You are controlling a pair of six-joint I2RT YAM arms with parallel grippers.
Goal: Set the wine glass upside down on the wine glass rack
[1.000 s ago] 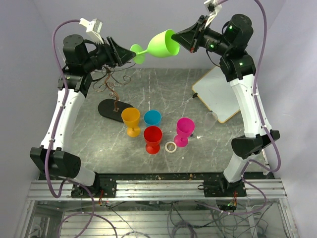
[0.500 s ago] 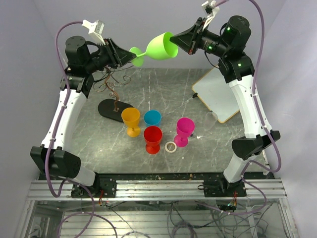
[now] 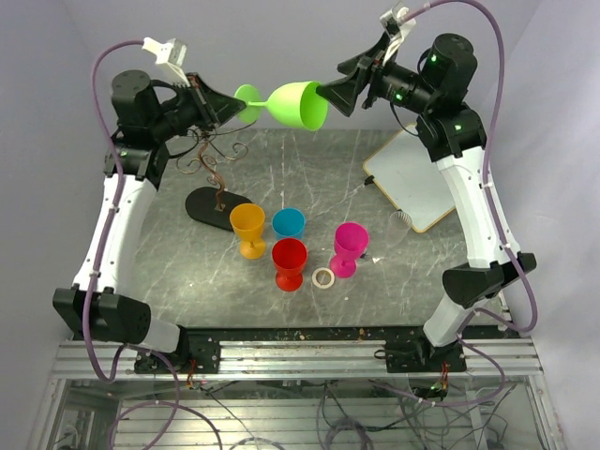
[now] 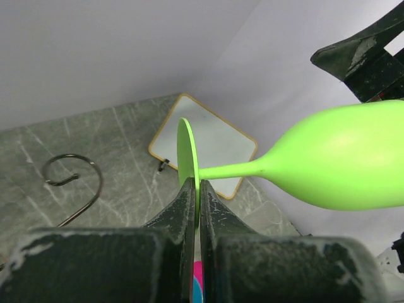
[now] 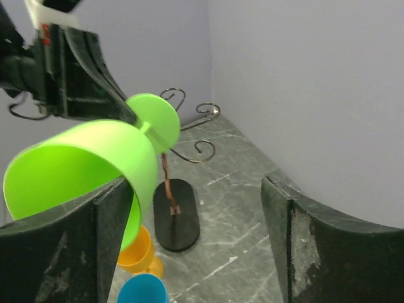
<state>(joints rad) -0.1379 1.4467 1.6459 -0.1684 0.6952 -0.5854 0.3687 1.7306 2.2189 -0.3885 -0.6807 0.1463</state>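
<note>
wine glass point(image 3: 298, 103) – light, hard, slippy-looking | left end effector point(image 4: 196, 189) pinched on its foot – good spot | right end effector point(image 5: 196, 205) open at 3 o'clock

Bowl of the wine glass point(image 4: 338, 158) past left wrist view's edge; wine glass rack point(image 3: 207, 204) top partly behind left arm point(image 3: 157, 117)

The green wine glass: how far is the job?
Done: the green wine glass is lifted, its foot pinched by the left gripper. In hand: it hangs sideways; the right gripper stands open at its bowl. Left: turning it upside down onto the wine glass rack, which holds no glass.
</note>
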